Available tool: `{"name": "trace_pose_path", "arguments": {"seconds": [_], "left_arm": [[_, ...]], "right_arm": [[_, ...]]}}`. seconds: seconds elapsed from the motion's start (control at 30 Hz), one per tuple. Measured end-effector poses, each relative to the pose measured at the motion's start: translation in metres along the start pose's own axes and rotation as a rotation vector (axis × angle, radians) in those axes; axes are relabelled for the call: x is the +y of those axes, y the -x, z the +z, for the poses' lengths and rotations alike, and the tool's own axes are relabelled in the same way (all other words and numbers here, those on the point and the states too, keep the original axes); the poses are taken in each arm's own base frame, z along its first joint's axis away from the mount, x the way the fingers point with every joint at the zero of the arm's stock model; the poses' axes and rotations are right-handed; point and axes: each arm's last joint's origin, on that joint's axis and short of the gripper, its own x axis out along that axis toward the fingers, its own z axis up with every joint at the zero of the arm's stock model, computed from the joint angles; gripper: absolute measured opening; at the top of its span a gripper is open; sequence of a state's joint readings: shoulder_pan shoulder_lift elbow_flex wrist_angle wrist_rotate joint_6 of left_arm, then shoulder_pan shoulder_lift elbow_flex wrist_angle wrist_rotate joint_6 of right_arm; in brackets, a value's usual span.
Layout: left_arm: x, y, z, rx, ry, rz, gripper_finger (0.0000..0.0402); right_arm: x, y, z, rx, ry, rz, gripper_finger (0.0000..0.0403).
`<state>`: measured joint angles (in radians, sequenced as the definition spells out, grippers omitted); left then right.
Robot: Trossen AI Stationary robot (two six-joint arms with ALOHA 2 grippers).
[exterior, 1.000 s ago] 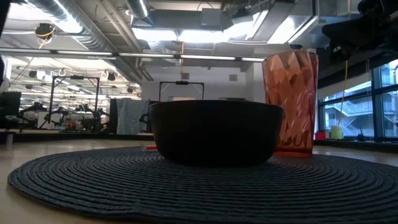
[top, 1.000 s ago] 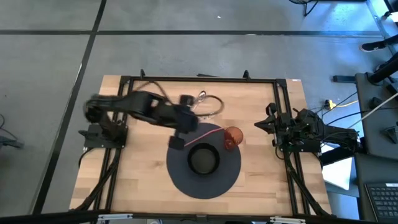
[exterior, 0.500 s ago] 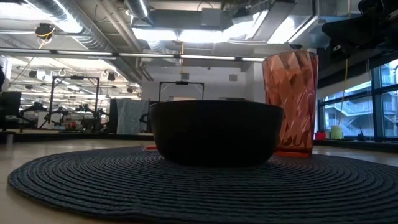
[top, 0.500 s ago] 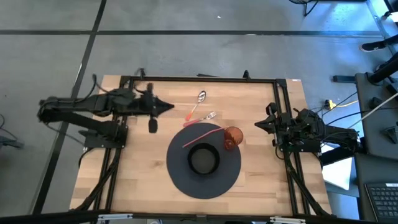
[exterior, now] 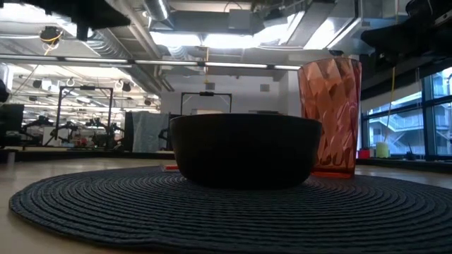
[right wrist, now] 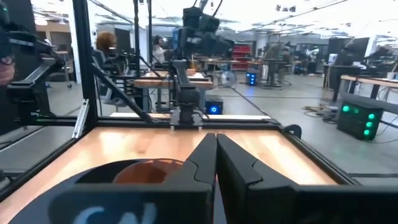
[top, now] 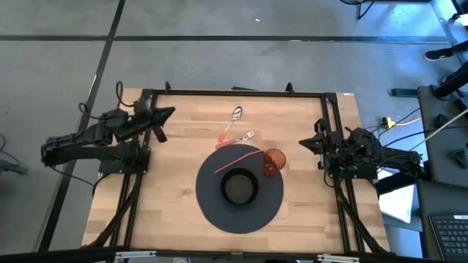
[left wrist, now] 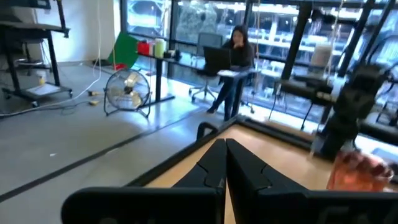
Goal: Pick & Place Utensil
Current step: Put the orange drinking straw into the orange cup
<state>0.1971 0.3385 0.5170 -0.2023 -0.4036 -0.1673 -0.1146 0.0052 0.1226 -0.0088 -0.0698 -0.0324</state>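
A spoon (top: 233, 120) and a fork (top: 245, 136), both with reddish handles, lie flat on the wood beyond the round dark mat (top: 212, 208). A thin red stick (top: 242, 160) lies across the mat's far edge. On the mat stand a black bowl (top: 240, 186) (exterior: 244, 149) and an orange tumbler (top: 274, 161) (exterior: 330, 116). My left gripper (top: 168, 112) (left wrist: 225, 163) is shut and hangs over the table's far left corner, well clear of the utensils. My right gripper (top: 303, 144) (right wrist: 216, 158) is shut and waits at the table's right edge, pointing at the tumbler.
A black frame rail (top: 234, 93) runs around the tabletop. Bare wood (top: 161, 190) lies left of the mat, with more on its right. A person sits at a desk (left wrist: 236, 46) in the room beyond the table.
My left arm has swung back from over the mat's far left edge toward the table's left edge and is still moving, folded near the far left corner. The utensils, bowl and tumbler have stayed where they were.
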Motion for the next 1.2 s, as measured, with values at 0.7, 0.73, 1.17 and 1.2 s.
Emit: {"name": "trace_pose_path", "arguments": {"seconds": [0.7, 0.73, 1.17, 1.2], "left_arm": [[0.018, -0.023, -0.040, 0.056, -0.013, 0.111, 0.0003], [0.018, -0.024, -0.040, 0.057, -0.012, 0.115, 0.0003], [0.019, -0.024, -0.039, 0.052, -0.061, 0.114, 0.0003], [0.019, -0.024, -0.039, 0.053, -0.067, 0.114, 0.0003]], "right_arm": [[0.000, 0.000, 0.004, -0.043, 0.111, -0.003, 0.0012], [0.000, 0.000, 0.005, -0.047, 0.114, -0.004, 0.0012], [0.000, 0.000, 0.005, -0.055, 0.133, -0.005, 0.0012], [0.000, 0.000, 0.005, -0.056, 0.133, -0.005, 0.0012]]}}
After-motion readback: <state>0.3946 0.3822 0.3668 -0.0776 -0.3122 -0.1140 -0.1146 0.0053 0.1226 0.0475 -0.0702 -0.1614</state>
